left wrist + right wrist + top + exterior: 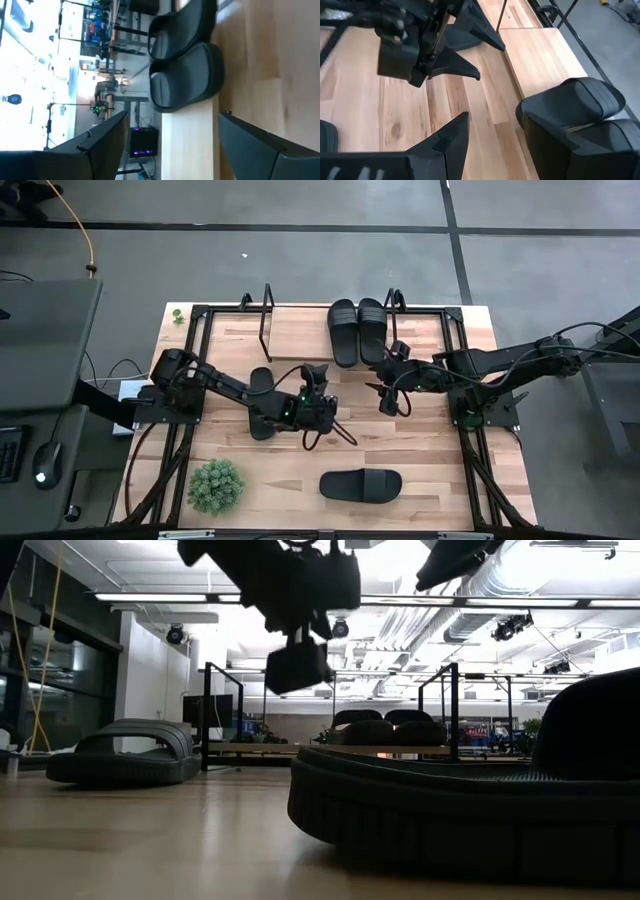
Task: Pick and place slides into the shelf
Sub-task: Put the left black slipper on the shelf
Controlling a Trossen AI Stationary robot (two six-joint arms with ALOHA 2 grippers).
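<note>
Two black slides lie side by side, soles down, on the right end of the shelf's light board; they also show in the left wrist view and the right wrist view. A third slide lies on the table under my left arm. A fourth slide lies near the table's front edge and fills the low view. My left gripper is open and empty above the table, pointing at the shelf. My right gripper is open and empty, just near of the shelf's right end.
The shelf's black wire end frames stand at both ends of the board. A small green plant stands at the table's front left. Black frame rails run along the table's left and right sides. Bare wood lies between the grippers and the front slide.
</note>
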